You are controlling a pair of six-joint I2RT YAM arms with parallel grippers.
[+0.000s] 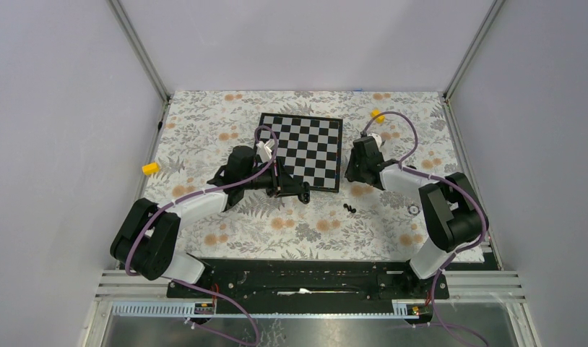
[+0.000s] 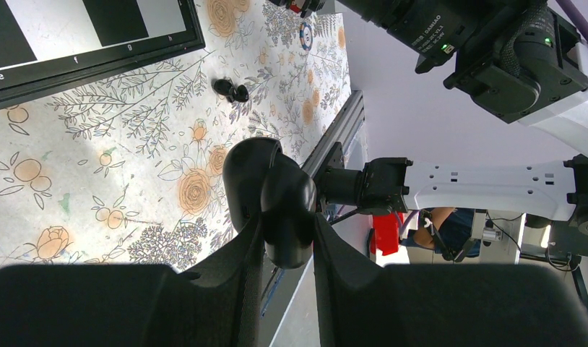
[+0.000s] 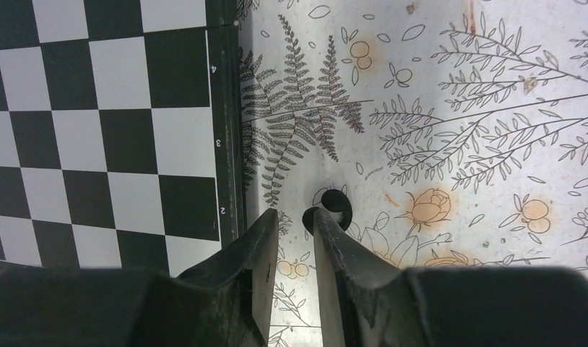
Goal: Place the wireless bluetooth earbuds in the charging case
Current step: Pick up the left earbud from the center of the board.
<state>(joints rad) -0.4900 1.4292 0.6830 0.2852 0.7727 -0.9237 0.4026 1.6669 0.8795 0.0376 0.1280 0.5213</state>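
The charging case (image 2: 277, 199) is a black rounded pebble, pinched between the fingers of my left gripper (image 2: 287, 242), which holds it well above the floral cloth near the chessboard's near corner (image 1: 303, 193). One tiny glossy black earbud lies on the cloth right of the case, and in the left wrist view that earbud is beyond it. My right gripper (image 3: 295, 215) hangs over the cloth beside the board's right edge. Its jaws stand narrowly apart with nothing between them. The other earbud peeks out just past its right fingertip.
The chessboard (image 1: 305, 148) lies at the centre back. One yellow block (image 1: 151, 168) sits at the left and another yellow block (image 1: 378, 115) at the back right. A small silvery ring (image 1: 413, 210) rests near the right arm's base. Metal rails border the mat.
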